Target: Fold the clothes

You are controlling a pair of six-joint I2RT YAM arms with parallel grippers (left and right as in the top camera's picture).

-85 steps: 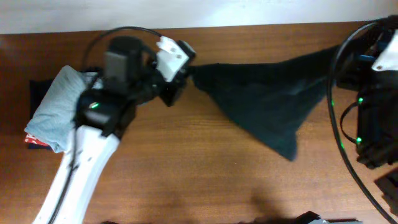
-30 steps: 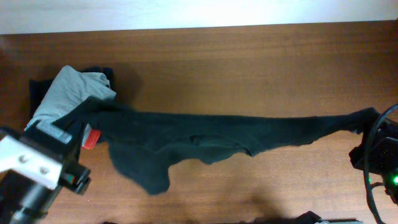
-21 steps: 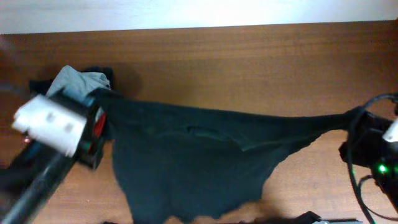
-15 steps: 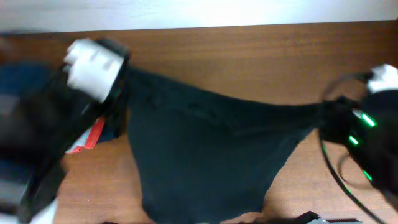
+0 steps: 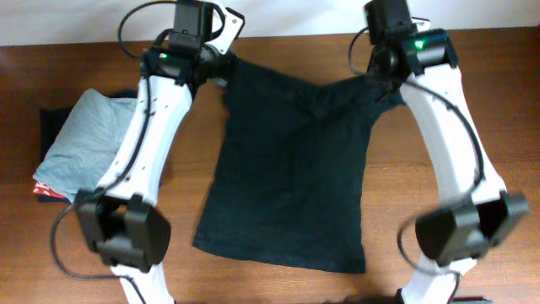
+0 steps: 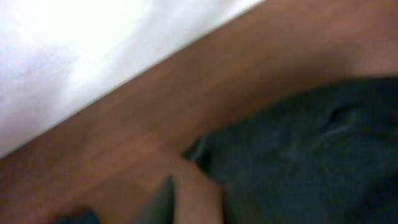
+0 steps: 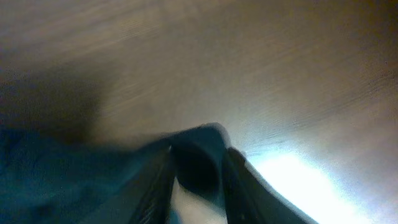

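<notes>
the black t-shirt (image 5: 291, 177) lies spread flat on the worktop (image 5: 506, 101). its long axis runs from the far edge toward the robot, and the straight, wide edge is on the near side. both claws sit at the far end, the left claw (image 5: 221, 69) at the shirt's far left corner and the right claw (image 5: 381, 78) at its far right corner. the whole body of the cloth therefore lies on the near side of each claw. neither arm is nearer overall; each is closest to its own corner and side edge, so the next fold probably turns on that lengthwise line.

the overhead view gives this layout but hides the jaws under the wrists. the right wrist view shows its fingers (image 7: 155, 180) standing apart, with a fold of the corner lying between them, so that claw looks parted. the left wrist view is blurred and shows one finger (image 6: 165, 199) just beside the cloth's corner on bare wood; that claw is parted too.

a light grey-blue garment (image 5: 80, 143) sits apart, left of the left arm.
</notes>
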